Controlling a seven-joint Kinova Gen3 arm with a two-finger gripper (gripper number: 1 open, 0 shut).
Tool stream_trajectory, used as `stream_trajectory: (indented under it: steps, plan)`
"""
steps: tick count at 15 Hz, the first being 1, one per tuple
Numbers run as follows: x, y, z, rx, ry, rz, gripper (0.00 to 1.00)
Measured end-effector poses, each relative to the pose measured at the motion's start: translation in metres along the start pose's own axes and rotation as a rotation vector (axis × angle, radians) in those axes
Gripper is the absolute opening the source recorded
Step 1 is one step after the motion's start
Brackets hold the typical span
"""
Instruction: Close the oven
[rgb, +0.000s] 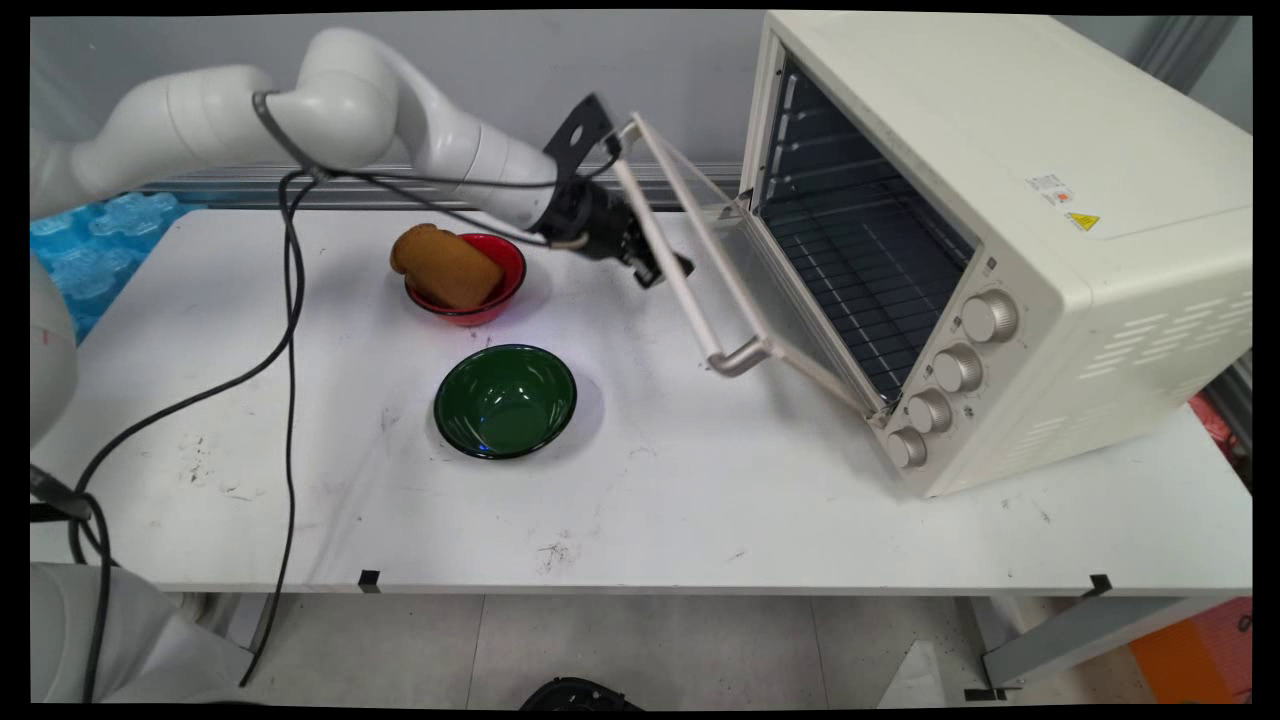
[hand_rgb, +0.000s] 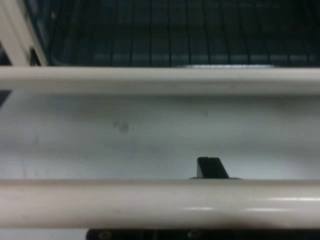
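**Gripper at the handle of a half-lowered oven door**

The black two-finger gripper (rgb: 655, 262) sat against the cream tubular bar handle (rgb: 665, 262) of the glass oven door (rgb: 745, 275), roughly midway along the bar. In the hand view the handle (hand_rgb: 160, 202) ran straight across the bottom, with one black fingertip (hand_rgb: 211, 168) showing just beyond it, so the fingers reached around the bar. They were not clamped on it but merely hooked over it, though whether they were shut could not be told.

The door hung at a slant, hinged at its lower edge and neither shut nor fully dropped. Nothing else propped it, so the gripper's contact probably accounted for that angle. Behind it stood the cream boxy toaster oven (rgb: 1000, 170) with four round knobs, occupying the table's right end and far right corner, its wire racks exposed and apparently bare.

Towards the middle of the white table (rgb: 700, 500), a glossy red bowl (rgb: 500, 290) near the far edge held a brown, roll-shaped piece of bread (rgb: 445, 265) lying tilted across its rim. Just nearer the front edge rested a dark green bowl (rgb: 505, 400), holding nothing and apart from the red one. Black cables (rgb: 290, 330) drooped from the arm over the table's left side.
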Motion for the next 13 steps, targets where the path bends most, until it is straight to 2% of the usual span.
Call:
stream_trajectory:
  steps: [8,13]
  plan:
    - [0.058,-0.003,-0.011,0.012,0.050,0.027,0.00]
    - [0.072,-0.005,-0.024,0.013,0.057,0.042,0.00]
